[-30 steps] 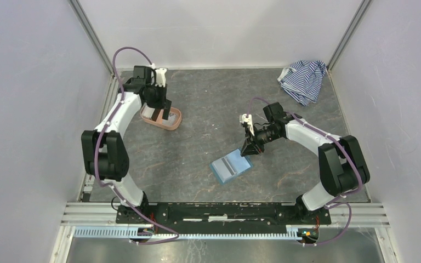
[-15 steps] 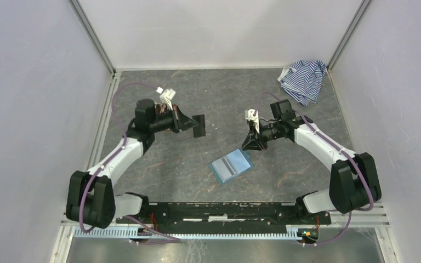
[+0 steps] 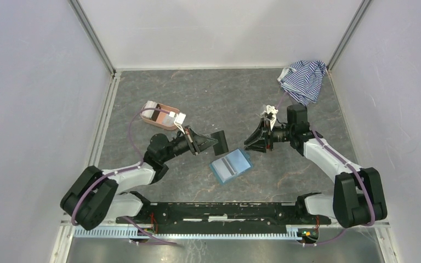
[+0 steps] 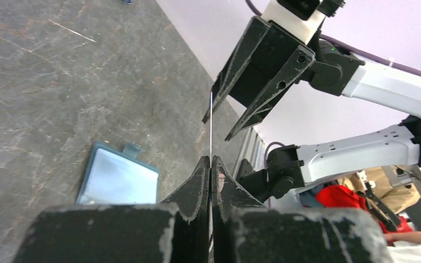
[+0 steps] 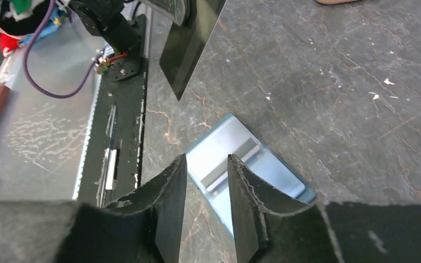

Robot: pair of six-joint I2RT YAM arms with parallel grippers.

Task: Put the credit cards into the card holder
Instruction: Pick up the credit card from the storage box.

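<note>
Card holder [image 3: 230, 166] lies uncovered; a dark card [image 3: 220, 142] hangs just beside it.

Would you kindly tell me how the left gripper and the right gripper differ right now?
The left gripper is shut on a dark card; the right gripper is open, with nothing between its jaws. The left gripper reaches in from the left of the open card holder, the right gripper from its right. Both hover off the table, tips pointing toward each other near the card holder.
</note>
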